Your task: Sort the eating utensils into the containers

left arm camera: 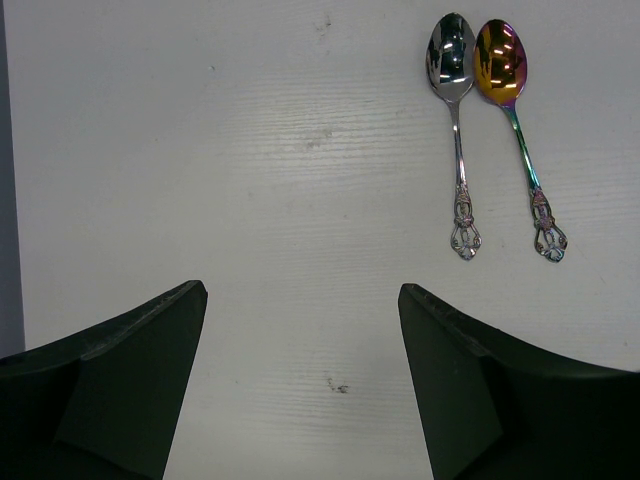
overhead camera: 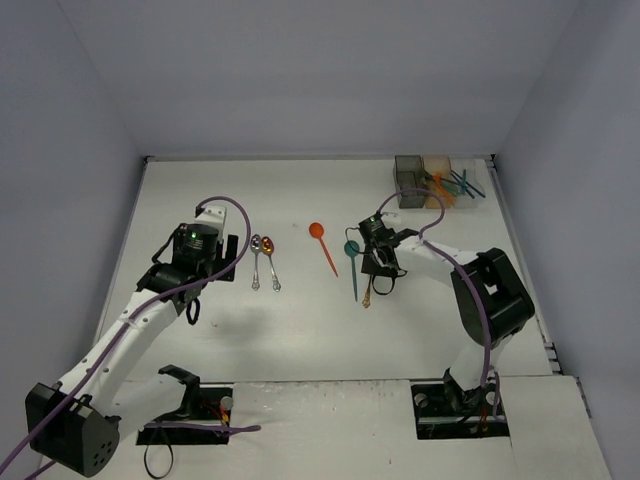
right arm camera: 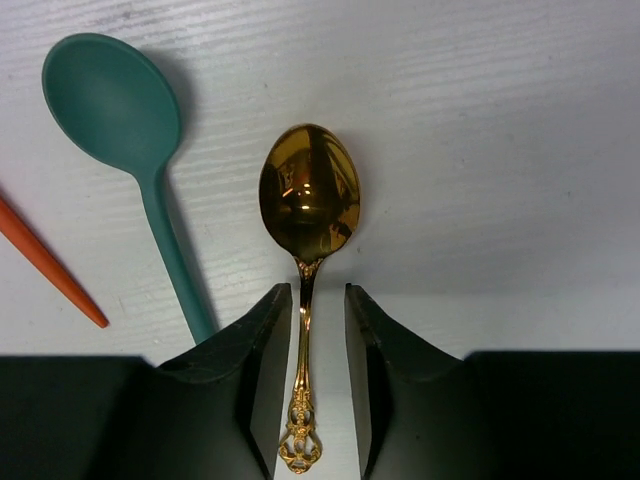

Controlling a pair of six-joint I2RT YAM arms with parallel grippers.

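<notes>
nothing readable here tbh, no text, labels, brands or numbers on the spoons [left arm camera: 455, 70], the bins [overhead camera: 409, 182] or the desk [overhead camera: 300, 330] in any view

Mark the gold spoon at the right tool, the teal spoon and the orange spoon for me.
gold spoon [right arm camera: 308, 190], right wrist view, middle of its bowl.
teal spoon [right arm camera: 110, 100], right wrist view, middle of its bowl.
orange spoon [overhead camera: 316, 230], top view, its round bowl.

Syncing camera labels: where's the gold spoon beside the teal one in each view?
Top external: gold spoon, right of centre, beside teal spoon's handle.
Left wrist: not in it.
Right wrist: gold spoon centre, handle between the fingers.
Shared landmark: teal spoon, on its left in both.
</notes>
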